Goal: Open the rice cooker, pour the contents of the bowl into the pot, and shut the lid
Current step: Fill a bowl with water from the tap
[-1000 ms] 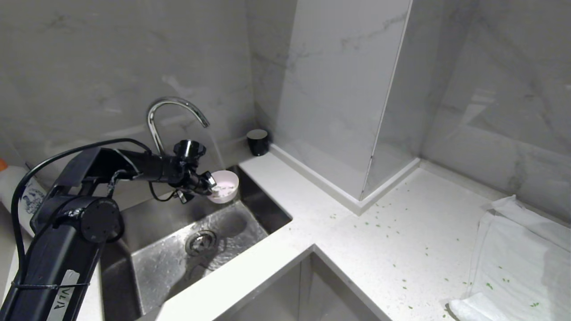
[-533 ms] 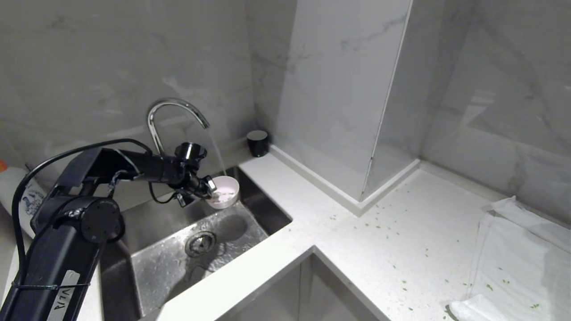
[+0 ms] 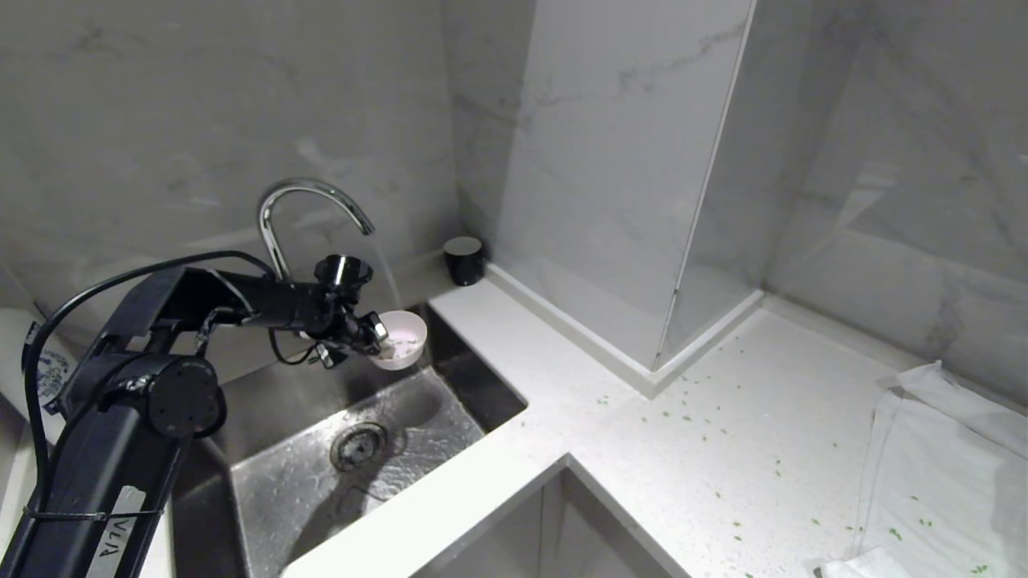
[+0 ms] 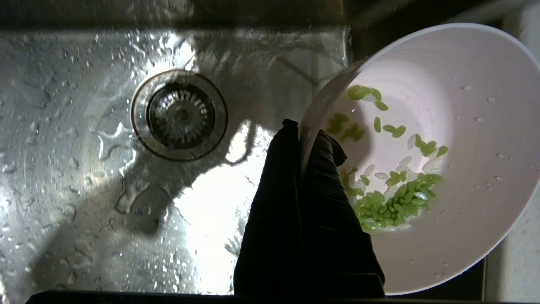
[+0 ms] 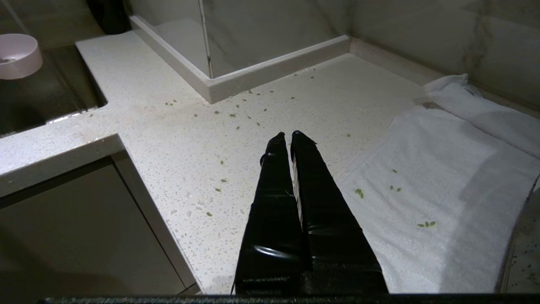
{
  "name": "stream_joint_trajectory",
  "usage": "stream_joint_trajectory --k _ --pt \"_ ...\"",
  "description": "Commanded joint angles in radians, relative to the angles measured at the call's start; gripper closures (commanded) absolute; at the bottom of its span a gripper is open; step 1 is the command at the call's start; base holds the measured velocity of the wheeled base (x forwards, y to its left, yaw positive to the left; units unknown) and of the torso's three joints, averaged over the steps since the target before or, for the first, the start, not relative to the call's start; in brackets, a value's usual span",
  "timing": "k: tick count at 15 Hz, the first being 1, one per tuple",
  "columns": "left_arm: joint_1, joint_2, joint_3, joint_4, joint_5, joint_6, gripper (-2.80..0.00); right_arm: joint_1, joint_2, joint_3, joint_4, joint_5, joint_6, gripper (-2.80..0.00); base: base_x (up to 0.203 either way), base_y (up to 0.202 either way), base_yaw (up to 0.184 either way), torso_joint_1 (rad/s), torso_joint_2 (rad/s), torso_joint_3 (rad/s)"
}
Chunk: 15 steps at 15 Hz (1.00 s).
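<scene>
The pale pink bowl (image 3: 408, 335) hangs over the sink under the tap's running water. My left gripper (image 3: 377, 343) is shut on the bowl's near rim. In the left wrist view the gripper (image 4: 306, 131) pinches the rim, one finger inside and one outside the bowl (image 4: 464, 105). The contents of the bowl (image 4: 396, 202) are wet green and whitish grains heaped low inside. My right gripper (image 5: 287, 134) is shut and empty above the counter, outside the head view. The bowl (image 5: 17, 55) also shows far off in the right wrist view. The rice cooker, its pot and its lid are out of view.
A curved chrome tap (image 3: 309, 193) runs into the wet steel sink (image 3: 265, 498), which has a round drain (image 4: 179, 115). A black cup (image 3: 464, 258) stands in the back corner. Green bits (image 3: 691, 417) dot the white counter. A white towel (image 3: 940, 474) lies at the right.
The whole picture has shifted slightly, so the camera has moved. The bowl stays in my left gripper under the tap, dipping a little and coming back.
</scene>
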Motion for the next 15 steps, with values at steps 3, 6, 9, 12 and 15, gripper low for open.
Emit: stream_joint_trajectory --k 3,6,9,12,15 --pt "0.002 0.039 -0.002 -0.087 0.063 -0.006 0.0 0.001 0.0 0.002 0.0 0.0 0.0 0.0 0.0 0.0 0.0 0.0 0.0 0.0" --pt "0.013 0.057 -0.002 -0.106 0.08 -0.036 0.0 0.001 0.0 0.002 0.0 0.0 0.0 0.0 0.0 0.0 0.0 0.0 0.0 0.0" --pt "0.016 0.06 -0.005 -0.112 0.079 -0.046 0.0 0.001 0.001 0.002 0.0 0.0 0.0 0.0 0.0 0.0 0.0 0.0 0.0 0.0" --pt "0.017 0.064 -0.005 -0.112 0.077 -0.052 0.0 0.001 0.001 0.002 0.0 0.0 0.0 0.0 0.0 0.0 0.0 0.0 0.0 0.0" --pt "0.013 0.068 -0.013 -0.116 0.077 -0.066 0.0 0.001 0.0 0.002 0.0 0.0 0.0 0.0 0.0 0.0 0.0 0.0 0.0 0.0"
